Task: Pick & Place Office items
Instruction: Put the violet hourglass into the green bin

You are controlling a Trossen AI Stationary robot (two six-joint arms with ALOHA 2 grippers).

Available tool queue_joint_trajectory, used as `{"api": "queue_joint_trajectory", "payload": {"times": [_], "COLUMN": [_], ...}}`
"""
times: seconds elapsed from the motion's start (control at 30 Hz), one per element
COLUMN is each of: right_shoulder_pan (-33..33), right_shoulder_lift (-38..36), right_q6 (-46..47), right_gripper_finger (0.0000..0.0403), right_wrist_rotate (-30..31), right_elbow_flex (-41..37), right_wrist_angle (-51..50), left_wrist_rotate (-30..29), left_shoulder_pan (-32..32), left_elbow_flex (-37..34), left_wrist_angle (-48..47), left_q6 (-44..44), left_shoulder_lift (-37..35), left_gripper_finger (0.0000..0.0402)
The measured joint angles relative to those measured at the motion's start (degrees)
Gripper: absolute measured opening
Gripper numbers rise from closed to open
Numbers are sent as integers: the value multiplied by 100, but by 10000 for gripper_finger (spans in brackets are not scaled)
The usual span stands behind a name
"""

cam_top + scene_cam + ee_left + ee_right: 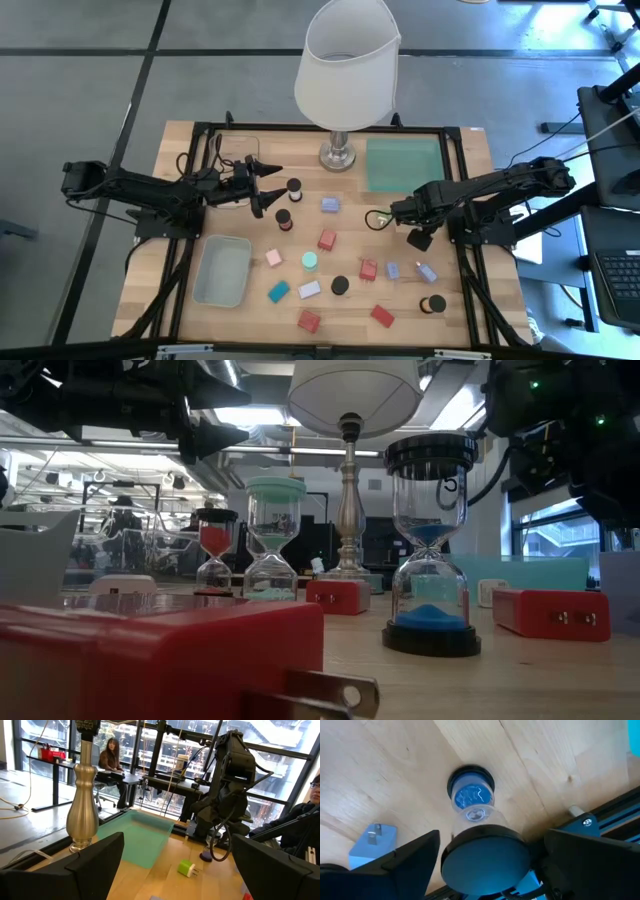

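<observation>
Hourglass (472, 799) stands upright directly below right claw (492, 847) — fingers apart, either side of its top cap — left claw (268, 188), spread too, is farther.

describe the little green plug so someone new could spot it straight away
Find the tall lamp with the white shade at the wooden table's back edge, then the flat green mat beside it on the right arm's side. Just in front of that mat's corner nearest the lamp lies a small bright green plug cube. Every other plug block is red, pink, lavender or teal.
</observation>
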Motion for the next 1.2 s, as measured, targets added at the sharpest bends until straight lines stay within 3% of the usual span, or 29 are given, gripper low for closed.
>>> {"api": "queue_joint_trajectory", "payload": {"times": [0.33, 0.63, 1.0, 1.2], "right_shoulder_pan": [0, -2, -283, -1206], "right_shoulder_lift": [-2, -2, -2, 3], "right_q6": [-149, -588, -1636, -2234], "right_gripper_finger": [209, 209, 209, 216], "right_wrist_rotate": [-15, 7, 1924, 2130], "right_elbow_flex": [0, 415, 2515, 2743], "right_wrist_angle": [-14, -228, -681, -710], "left_wrist_rotate": [-2, -2, -24, -24], "left_shoulder_pan": [-1, 0, 1, 1], "left_elbow_flex": [0, 0, 0, 0], "left_wrist_angle": [0, 0, 0, 0], "left_q6": [-1, 0, -7, -13], "left_shoulder_lift": [0, 0, 0, -1], "left_gripper_finger": [363, 363, 363, 363]}}
